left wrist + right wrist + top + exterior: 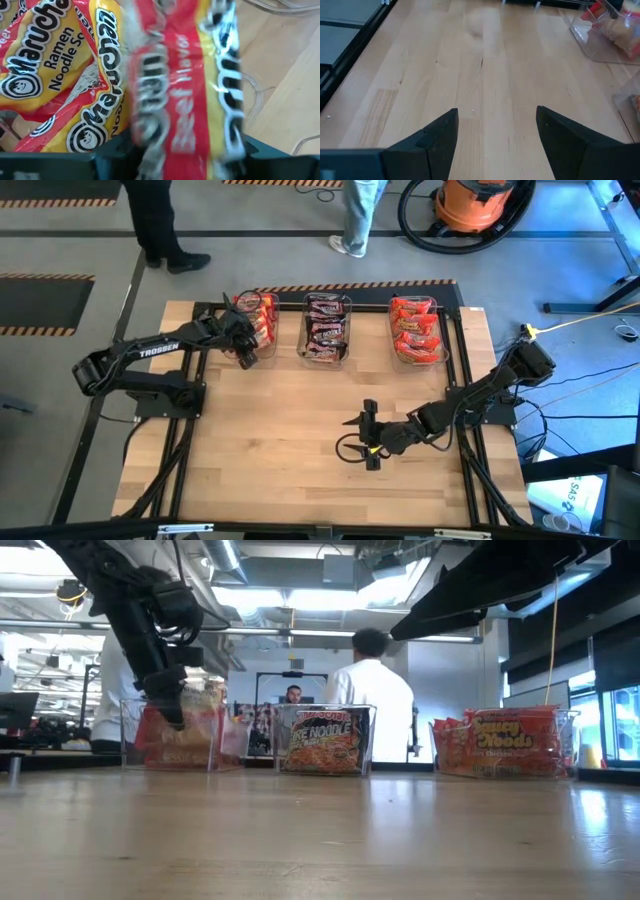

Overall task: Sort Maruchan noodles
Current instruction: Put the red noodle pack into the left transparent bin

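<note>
My left claw (243, 350) sits at the near wall of the left tub (262, 298), by the counter's far-left corner. Through the left wrist camera a red-and-yellow beef Maruchan packet (185, 80) fills the view right in front of the claw, blurred, lying over more red-orange Maruchan packets (50, 70) in that tub. I cannot tell whether the left claw is gripping that packet or not; its fingertips are hidden behind the wrapper. From the low camera the left claw (165, 700) hangs in front of that same tub, touching or just short of its contents.

My right claw (371, 435) hovers over bare wood near the middle of the counter (300, 440), slightly toward the near-right side. Its fingers (437, 137) stand clearly apart and hold nothing.

All the noodles I see are in the three clear tubs along the far edge: red-orange packs in the left one, dark packets (326, 328) in the middle tub (346, 305), bright red packets (415, 328) in the right tub (441, 310).

Two people (160, 220) stand on the floor beyond the far edge.
</note>
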Robot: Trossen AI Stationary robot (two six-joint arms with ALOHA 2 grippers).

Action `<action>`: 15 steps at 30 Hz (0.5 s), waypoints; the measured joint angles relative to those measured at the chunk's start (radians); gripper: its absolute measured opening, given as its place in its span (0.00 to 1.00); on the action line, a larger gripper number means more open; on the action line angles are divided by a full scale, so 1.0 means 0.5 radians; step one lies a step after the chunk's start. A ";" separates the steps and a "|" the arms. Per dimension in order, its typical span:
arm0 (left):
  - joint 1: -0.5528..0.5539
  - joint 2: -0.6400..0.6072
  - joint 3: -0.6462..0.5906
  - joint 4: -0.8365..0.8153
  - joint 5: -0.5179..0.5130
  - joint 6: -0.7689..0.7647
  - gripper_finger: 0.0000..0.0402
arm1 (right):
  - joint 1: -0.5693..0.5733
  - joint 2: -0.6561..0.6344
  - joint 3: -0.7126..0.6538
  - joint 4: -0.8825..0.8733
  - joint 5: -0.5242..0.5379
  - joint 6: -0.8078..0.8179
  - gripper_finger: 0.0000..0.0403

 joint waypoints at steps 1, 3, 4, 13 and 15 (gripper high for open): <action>0.000 0.000 0.000 0.000 0.000 0.009 0.43 | 0.000 0.000 0.000 0.000 0.000 0.000 0.60; 0.000 0.000 0.001 0.002 -0.001 0.012 0.45 | 0.000 0.000 0.000 0.000 0.000 0.001 0.60; 0.000 0.000 0.002 0.000 -0.002 0.012 0.45 | 0.000 0.000 0.000 -0.001 0.000 0.001 0.60; 0.000 -0.001 0.189 -0.262 -0.113 0.041 0.45 | 0.000 0.000 0.000 0.000 0.000 0.002 0.60; 0.000 -0.021 0.228 -0.296 -0.150 0.043 0.45 | 0.000 0.000 0.000 0.000 0.000 0.002 0.60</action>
